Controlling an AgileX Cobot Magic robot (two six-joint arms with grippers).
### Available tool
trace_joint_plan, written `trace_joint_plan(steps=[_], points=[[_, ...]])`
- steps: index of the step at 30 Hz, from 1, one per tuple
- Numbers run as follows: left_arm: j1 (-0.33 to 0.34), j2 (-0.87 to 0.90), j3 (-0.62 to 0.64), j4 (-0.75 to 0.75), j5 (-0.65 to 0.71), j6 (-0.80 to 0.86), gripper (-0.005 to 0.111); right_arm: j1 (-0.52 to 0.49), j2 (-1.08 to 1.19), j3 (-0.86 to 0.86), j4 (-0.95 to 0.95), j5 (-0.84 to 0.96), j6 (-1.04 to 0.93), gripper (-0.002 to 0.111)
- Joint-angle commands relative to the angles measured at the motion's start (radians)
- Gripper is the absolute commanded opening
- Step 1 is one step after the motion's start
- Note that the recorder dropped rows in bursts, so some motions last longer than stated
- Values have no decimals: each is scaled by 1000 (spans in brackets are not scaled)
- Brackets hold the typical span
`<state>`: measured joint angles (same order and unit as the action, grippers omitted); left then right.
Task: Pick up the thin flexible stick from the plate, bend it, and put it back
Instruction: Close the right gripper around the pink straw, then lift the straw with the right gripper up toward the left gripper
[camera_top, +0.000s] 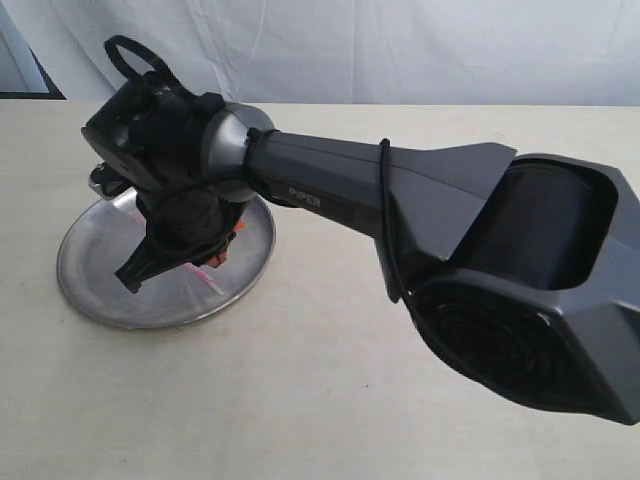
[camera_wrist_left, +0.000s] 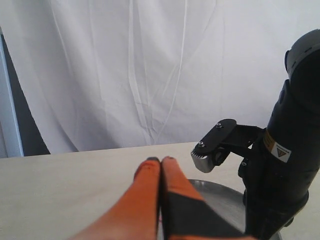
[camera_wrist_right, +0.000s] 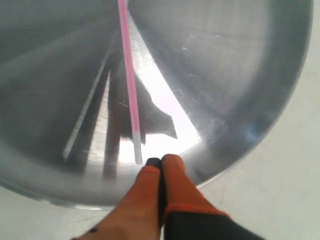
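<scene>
A round, shallow metal plate (camera_wrist_right: 235, 75), silver-grey, mirror-bright and finely scratched, is set on a pale matte table (camera_top: 330, 400). A thin, straight pink stick (camera_wrist_right: 129, 75) with a whitish end is laid flat in it. The right gripper (camera_wrist_right: 161, 161) is closed just beside that end, with nothing held. The left gripper (camera_wrist_left: 160, 160) is likewise closed on nothing.

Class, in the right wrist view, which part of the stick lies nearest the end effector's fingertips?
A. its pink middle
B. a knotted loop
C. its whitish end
C: the thin flexible stick has its whitish end just short of the shut right end effector, over the plate.
</scene>
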<state>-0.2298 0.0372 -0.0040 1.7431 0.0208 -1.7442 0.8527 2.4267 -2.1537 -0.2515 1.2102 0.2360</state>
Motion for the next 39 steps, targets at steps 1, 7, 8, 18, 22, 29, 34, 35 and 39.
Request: trace_joint_plan(steps=[1,7,8,18,22,29,34,35,39], points=[[0,-2,4,1,5,-1,0,-4,-17,5,-10,6,-5,-1],[0,-2,4,1,5,-1,0,-4,-17,5,-10,9,-10,-1],[0,-2,4,1,5,-1,0,-4,-17,5,-13,9,-10,-1],[0,-2,4,1,5,-1,0,-38,-20,5,-54,-22,0,-1],[0,-2,4,1,5,-1,0,-75,-20,5,-22,-55,0,-1],[0,-2,4,1,5,-1,0,-89,-12,5,46,-199,-143,-1],[0,-2,4,1,5,-1,0,-115,28,5,48,-256,-159,0],[0,-2,4,1,5,-1,0,-121,42,5,55,-258,-158,2],[0,-2,4,1,5,-1,0,-131,77,5,99,-258,-193,26]])
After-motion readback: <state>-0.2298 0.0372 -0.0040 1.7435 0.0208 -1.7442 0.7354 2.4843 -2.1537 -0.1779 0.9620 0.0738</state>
